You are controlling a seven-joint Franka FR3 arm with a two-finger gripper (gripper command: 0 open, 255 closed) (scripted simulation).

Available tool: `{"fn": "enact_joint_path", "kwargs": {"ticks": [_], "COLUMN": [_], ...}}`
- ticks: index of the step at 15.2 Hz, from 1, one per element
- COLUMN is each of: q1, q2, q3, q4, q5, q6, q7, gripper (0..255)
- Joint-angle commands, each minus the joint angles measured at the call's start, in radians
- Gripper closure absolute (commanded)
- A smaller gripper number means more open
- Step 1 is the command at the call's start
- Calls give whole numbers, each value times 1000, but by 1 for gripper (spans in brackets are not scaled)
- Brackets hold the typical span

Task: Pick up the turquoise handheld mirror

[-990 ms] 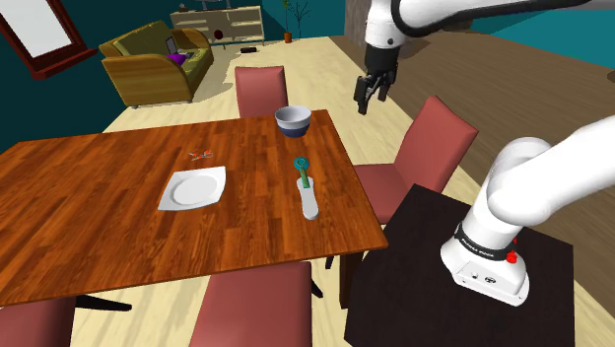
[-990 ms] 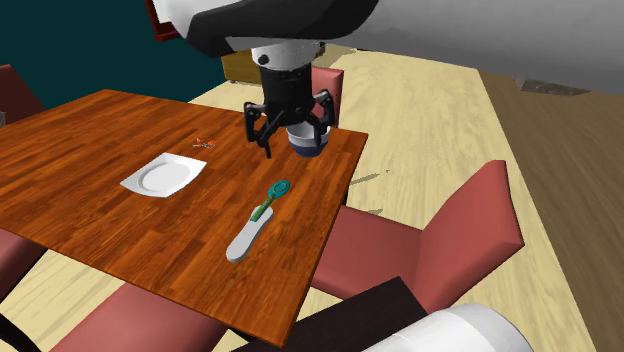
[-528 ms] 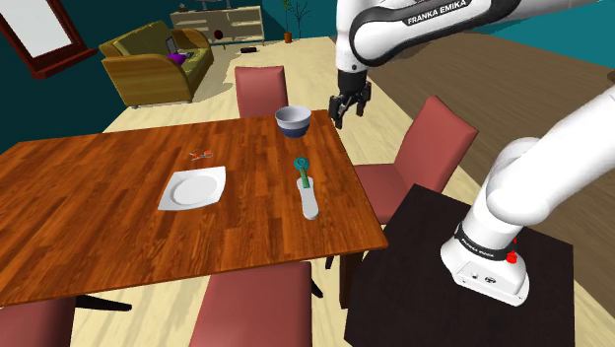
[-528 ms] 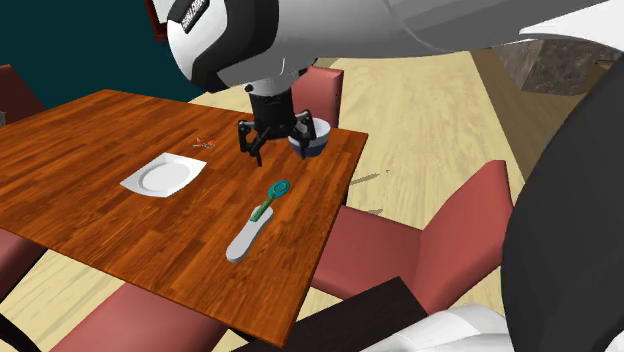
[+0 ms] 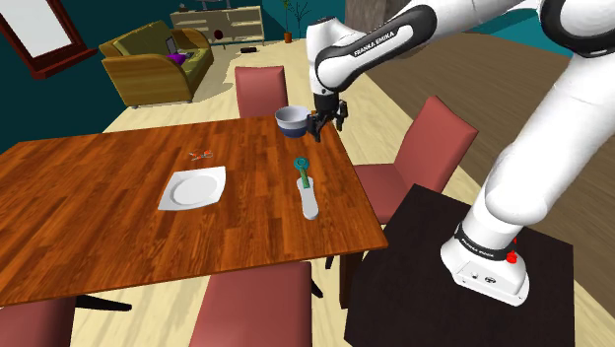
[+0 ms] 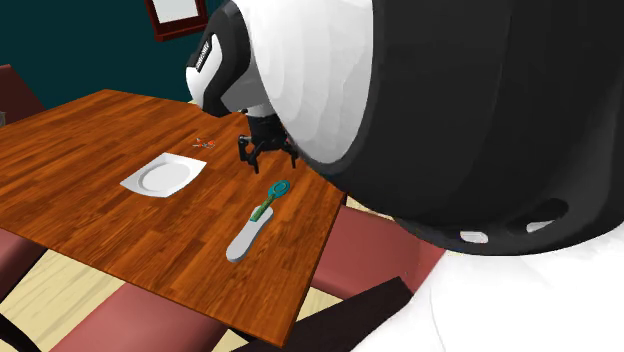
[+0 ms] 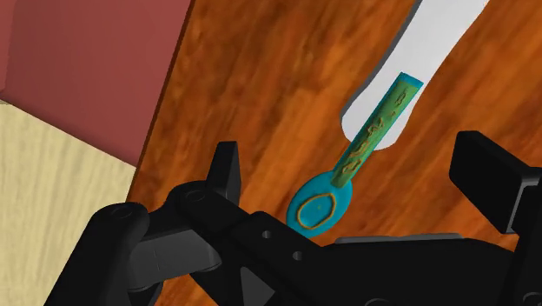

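The turquoise handheld mirror is lying flat on the wooden table, right of centre in the shoulder view and close to the table's right edge. Its round head is pointing toward the top of the frame. Its handle is running down onto a white elongated object and overlapping that object's upper end.

In the second exterior view the mirror is sitting near the middle of the frame, with the white object lying below and to its left.

The black gripper is hanging over the table's upper right corner in the shoulder view, just right of a blue and white bowl and above the mirror in the frame. In the second exterior view the gripper is hovering just above the mirror's head. Its fingers are standing spread apart and gripping nothing. In the wrist view the mirror is showing between them, untouched.

A white square plate is resting left of the mirror, well apart from it. A small reddish item is lying above the plate.
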Motion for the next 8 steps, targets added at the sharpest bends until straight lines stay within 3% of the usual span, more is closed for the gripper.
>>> {"fn": "enact_joint_path", "kwargs": {"ticks": [1,8], "q1": [-1,-1], "q2": [81,367], "q3": [2,-11], "q4": [37,237], "q5": [-8,-31], "q6": [28,64], "q7": [31,111], "gripper": [0,0]}}
